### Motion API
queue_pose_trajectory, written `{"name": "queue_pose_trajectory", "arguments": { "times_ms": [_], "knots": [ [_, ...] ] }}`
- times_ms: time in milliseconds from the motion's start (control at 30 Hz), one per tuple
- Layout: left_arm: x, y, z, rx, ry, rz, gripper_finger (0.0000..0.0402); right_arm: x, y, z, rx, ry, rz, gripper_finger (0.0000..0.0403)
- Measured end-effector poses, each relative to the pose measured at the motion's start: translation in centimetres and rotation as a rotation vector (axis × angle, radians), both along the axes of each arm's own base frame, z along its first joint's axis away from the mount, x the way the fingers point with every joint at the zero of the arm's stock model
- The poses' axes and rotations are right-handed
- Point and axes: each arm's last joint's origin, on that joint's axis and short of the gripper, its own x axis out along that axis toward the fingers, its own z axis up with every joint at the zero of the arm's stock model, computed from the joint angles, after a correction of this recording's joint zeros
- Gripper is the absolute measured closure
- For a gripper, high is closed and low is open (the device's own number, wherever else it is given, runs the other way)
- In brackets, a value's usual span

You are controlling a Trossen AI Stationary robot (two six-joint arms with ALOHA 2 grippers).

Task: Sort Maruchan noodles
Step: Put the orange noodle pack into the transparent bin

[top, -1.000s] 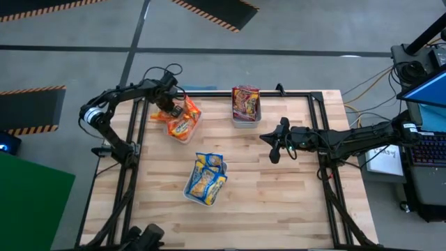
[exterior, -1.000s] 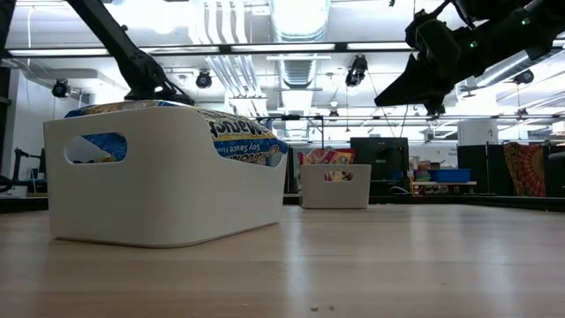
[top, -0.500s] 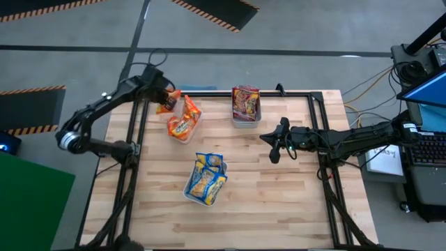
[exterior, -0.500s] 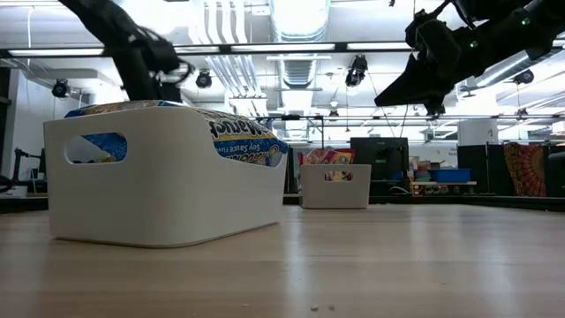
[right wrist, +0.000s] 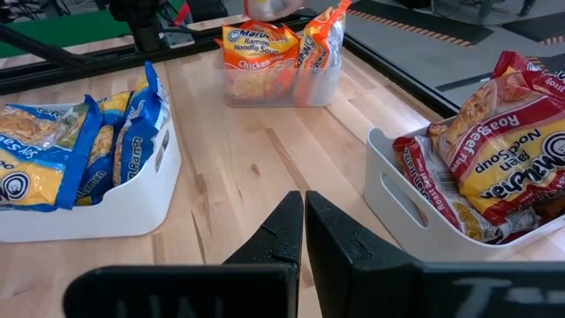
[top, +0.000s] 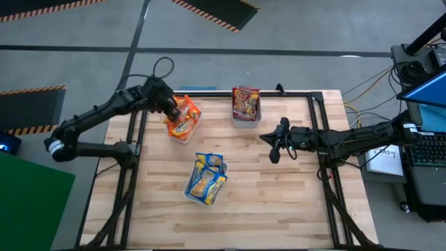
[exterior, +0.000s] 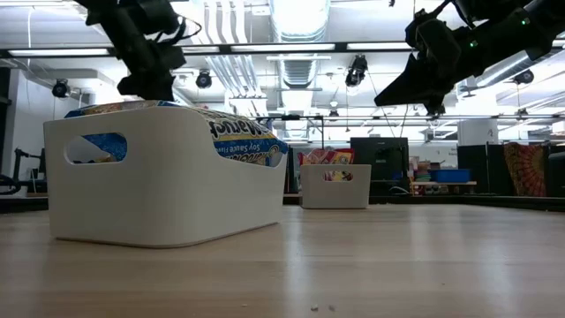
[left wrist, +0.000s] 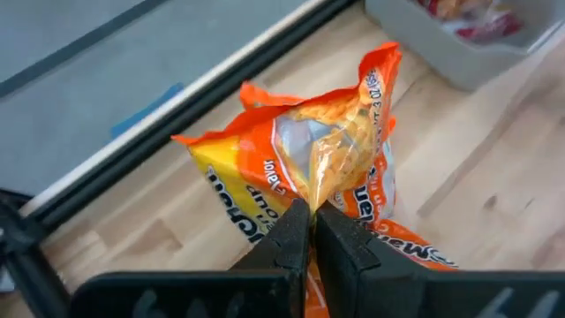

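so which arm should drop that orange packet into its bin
Left. Its end effector is already shut on the orange packet above the orange bin. The right end effector hangs empty mid-table, away from it.

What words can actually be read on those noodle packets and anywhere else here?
"Ramen Noodle Soup" and "Chicken": orange packet in the far tray.
"Roast Beef": dark red packet.
"Soy Sauce": blue-and-yellow packet, partly readable.
Print on the packet held by the left gripper is crumpled but partly readable.
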Motion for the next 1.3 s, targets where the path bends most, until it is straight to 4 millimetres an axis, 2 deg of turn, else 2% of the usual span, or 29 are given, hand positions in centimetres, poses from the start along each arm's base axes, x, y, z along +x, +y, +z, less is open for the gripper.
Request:
{"name": "queue_pose_trajectory", "arguments": {
  "times_ms": [167,367,533,667,867,1033,1167,1300],
  "knots": [
    [1.3,-0.4,-1.0,-0.043,0.045,-0.008,0.0402,0.0,0.0,0.0,0.000,0.000,0.000,0.0394],
    [2.6,0.7,-3.2,-0.085,0.120,0.066,0.0397,0.0,0.0,0.0,0.000,0.000,0.001,0.0394],
    [3.7,1.4,-4.9,-0.134,0.185,0.064,0.0372,0.0,0.0,0.0,0.000,0.001,0.001,0.0394],
    [4.1,1.6,-4.5,-0.126,0.189,0.049,0.0343,0.0,0.0,0.0,0.000,0.002,0.001,0.0394],
    [3.5,1.2,-1.6,-0.058,0.131,0.019,0.0314,0.0,0.0,0.0,0.000,0.003,0.001,0.0394],
    [2.2,0.3,-0.5,-0.058,0.131,0.021,0.0314,0.0,0.0,0.0,0.000,0.003,0.000,0.0394],
    [1.5,-0.2,-1.7,-0.098,0.174,0.044,0.0328,0.0,0.0,0.0,-0.003,0.004,0.002,0.0394],
    [1.6,-0.2,-4.0,-0.122,0.178,0.072,0.0344,0.0,0.0,0.0,-0.004,0.004,0.002,0.0394]
  ]
}}
